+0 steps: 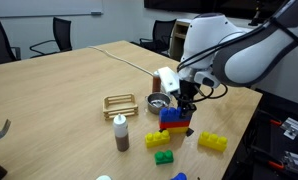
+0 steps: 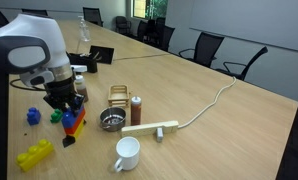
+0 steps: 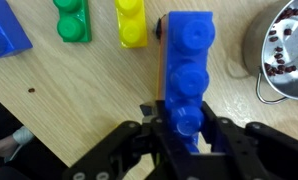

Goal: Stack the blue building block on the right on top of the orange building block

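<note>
Pincer (image 3: 185, 128) clamped on the blue building block (image 3: 187, 60), orange building block (image 1: 176, 127) beneath, mostly hidden in wrist view

We see long block (image 3: 189, 60) stacked on long block (image 1: 175, 128). Wrist view: bowl (image 3: 284, 50) right of stack, loose bricks (image 3: 131, 22) in row left of it. Bottle (image 1: 120, 133) beside rack (image 1: 120, 102); mug (image 2: 127, 153) near bowl, not touching.
</note>
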`<move>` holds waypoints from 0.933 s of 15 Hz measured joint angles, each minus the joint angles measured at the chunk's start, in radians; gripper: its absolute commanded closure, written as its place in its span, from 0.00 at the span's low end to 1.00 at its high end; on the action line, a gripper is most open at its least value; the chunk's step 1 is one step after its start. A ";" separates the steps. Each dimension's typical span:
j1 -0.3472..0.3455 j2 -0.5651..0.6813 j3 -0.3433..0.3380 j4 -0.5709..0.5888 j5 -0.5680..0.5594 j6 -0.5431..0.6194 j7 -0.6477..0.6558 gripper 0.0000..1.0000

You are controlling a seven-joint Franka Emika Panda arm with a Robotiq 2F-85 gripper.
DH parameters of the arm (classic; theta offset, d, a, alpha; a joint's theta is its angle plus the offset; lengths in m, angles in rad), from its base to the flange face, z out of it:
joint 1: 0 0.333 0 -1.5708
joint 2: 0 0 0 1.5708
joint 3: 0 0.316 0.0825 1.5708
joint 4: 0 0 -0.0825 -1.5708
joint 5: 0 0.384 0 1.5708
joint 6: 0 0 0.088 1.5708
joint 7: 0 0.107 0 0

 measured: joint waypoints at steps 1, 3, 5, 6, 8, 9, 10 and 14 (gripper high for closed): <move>-0.002 0.004 0.000 0.008 0.000 -0.012 0.000 0.40; -0.003 0.008 0.000 0.015 0.000 -0.025 -0.006 0.33; -0.069 0.029 0.067 0.016 -0.049 -0.023 -0.008 0.19; -0.107 0.038 0.102 0.018 -0.081 -0.020 -0.008 0.12; -0.157 0.039 0.143 0.020 -0.169 -0.007 0.008 0.01; -0.156 0.034 0.137 0.021 -0.197 0.000 0.008 0.00; -0.140 0.028 0.115 0.023 -0.215 0.007 0.005 0.00; -0.040 -0.021 0.014 0.023 -0.257 0.022 0.004 0.00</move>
